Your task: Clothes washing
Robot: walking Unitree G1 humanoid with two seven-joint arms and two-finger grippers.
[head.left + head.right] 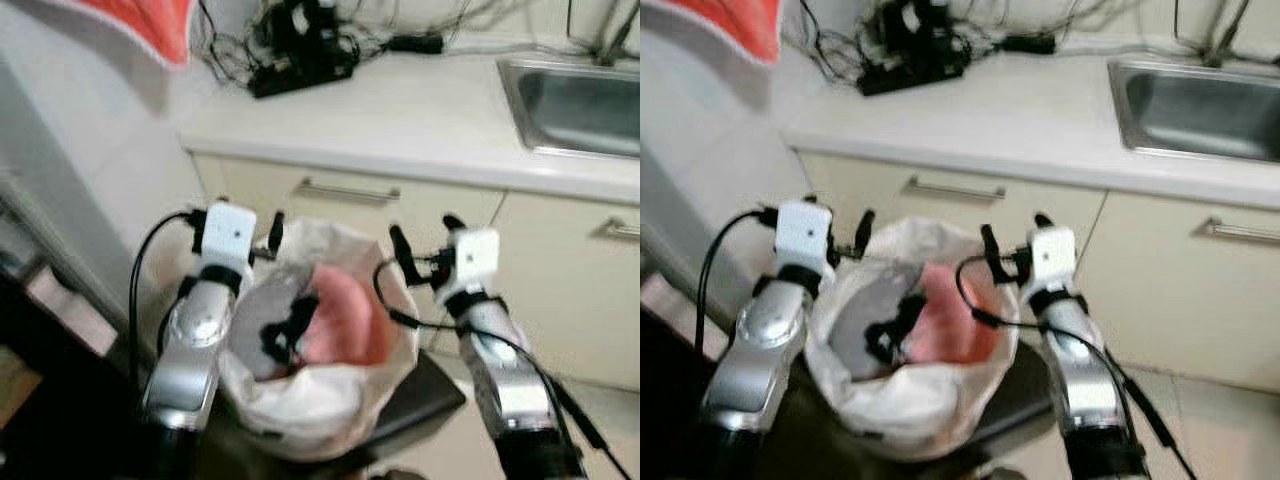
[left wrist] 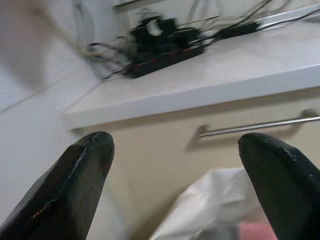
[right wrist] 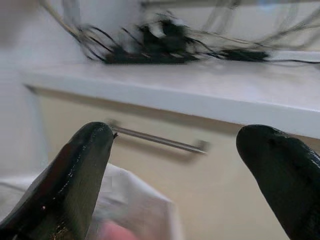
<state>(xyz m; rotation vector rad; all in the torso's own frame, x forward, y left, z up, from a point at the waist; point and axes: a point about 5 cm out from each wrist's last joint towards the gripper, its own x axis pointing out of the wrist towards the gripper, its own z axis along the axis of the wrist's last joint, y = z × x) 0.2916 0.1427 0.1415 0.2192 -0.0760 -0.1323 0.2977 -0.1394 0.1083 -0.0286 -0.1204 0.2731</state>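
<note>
A white laundry bag stands open in front of me on a dark platform. Inside lie a pink garment, a grey cloth and a black piece. My left gripper is at the bag's left rim, and its fingers stand wide apart, open, with the white bag below them. At the right rim my right gripper is open too, its fingertips spread above the bag's edge. Neither holds anything.
Beyond the bag are cream cabinet drawers with metal handles under a white counter. A steel sink is at the back right, a black power strip with tangled cables at the back. A red cloth hangs top left beside a white panel.
</note>
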